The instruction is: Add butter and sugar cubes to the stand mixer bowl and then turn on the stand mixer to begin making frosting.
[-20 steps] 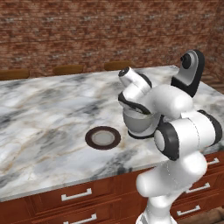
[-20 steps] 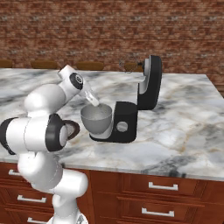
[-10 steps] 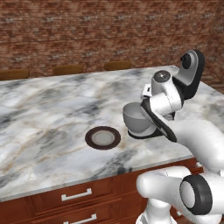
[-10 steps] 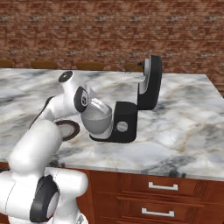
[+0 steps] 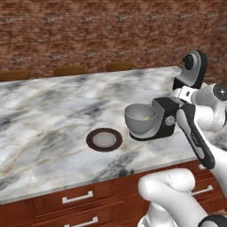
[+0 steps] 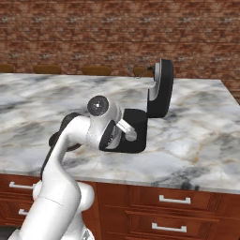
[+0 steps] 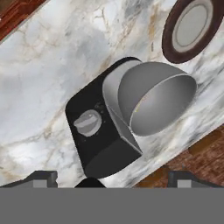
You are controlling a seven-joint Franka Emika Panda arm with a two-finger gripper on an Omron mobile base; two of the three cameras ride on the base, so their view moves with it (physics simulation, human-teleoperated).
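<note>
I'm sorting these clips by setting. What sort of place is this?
Most likely a home kitchen, rendered: a grey-veined marble counter over red-brown wooden drawers with metal handles, a red brick wall behind, and a black stand mixer with its grey metal bowl.

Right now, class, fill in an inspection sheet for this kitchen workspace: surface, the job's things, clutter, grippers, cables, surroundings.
Surface: grey-white marble counter, over wooden drawers with metal handles.
Job's things: black stand mixer with its head tilted up; silver knob on the side of its base; stand mixer bowl sits on the base, with a small pale yellow piece inside, probably the butter. Sugar cubes: nothing seen.
Clutter: dark brown plate, empty, on the counter beside the bowl, apart from it.
Grippers: gripper open, holding nothing; fingers point toward the knob side of the mixer base.
Cables: nothing seen.
Surroundings: red brick wall behind; wooden chair tops along the counter's far edge.
</note>
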